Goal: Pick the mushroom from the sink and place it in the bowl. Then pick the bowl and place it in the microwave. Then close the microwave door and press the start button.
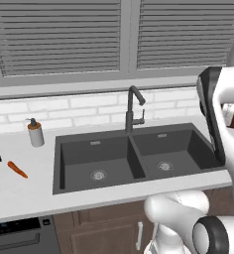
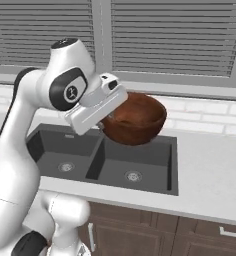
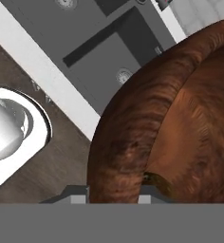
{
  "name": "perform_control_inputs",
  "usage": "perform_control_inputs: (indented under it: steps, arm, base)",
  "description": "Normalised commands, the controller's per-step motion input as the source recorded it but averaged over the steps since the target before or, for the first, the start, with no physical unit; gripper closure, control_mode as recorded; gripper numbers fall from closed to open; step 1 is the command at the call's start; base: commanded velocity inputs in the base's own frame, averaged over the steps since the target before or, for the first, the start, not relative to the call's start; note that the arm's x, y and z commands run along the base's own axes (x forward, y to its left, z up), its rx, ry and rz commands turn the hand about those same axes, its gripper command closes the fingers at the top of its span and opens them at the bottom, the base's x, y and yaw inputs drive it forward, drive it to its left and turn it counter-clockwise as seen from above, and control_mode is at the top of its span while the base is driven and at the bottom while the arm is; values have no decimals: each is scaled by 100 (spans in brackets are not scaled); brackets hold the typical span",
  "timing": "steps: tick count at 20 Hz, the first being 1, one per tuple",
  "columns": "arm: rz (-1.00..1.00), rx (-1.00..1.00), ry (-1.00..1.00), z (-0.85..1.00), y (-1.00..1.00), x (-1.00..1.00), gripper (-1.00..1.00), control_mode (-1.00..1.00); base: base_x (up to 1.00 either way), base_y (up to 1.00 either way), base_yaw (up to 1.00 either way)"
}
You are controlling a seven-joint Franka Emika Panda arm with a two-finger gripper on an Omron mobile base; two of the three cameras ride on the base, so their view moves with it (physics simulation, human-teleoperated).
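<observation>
Wood-brown bowl [image 2: 136,120] aloft over the sink [image 2: 140,160], rim clamped in gripper [image 2: 107,119].

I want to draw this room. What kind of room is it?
A kitchen, most likely: a dark double-basin sink with a tall faucet is set in a white counter, and a soap dispenser and carrot sit nearby.

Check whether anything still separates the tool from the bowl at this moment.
Nothing visible does: the tool is already closed on the bowl's rim, holding it lifted above the sink. The microwave cannot be judged from here.
</observation>
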Motion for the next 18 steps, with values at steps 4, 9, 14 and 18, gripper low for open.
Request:
perform_control_inputs:
  steps: [4, 9, 14, 18]
  arm:
    - [0, 0, 0, 0, 0, 0, 100, 100]
    - [0, 0, 0, 0, 0, 0, 100, 100]
    - [0, 0, 0, 0, 0, 0, 100, 100]
    - [0, 0, 0, 0, 0, 0, 100, 100]
  base:
    - [-100, 24, 17]
    - [-54, 71, 70]
    - [-36, 85, 89]
    - [-16, 99, 81]
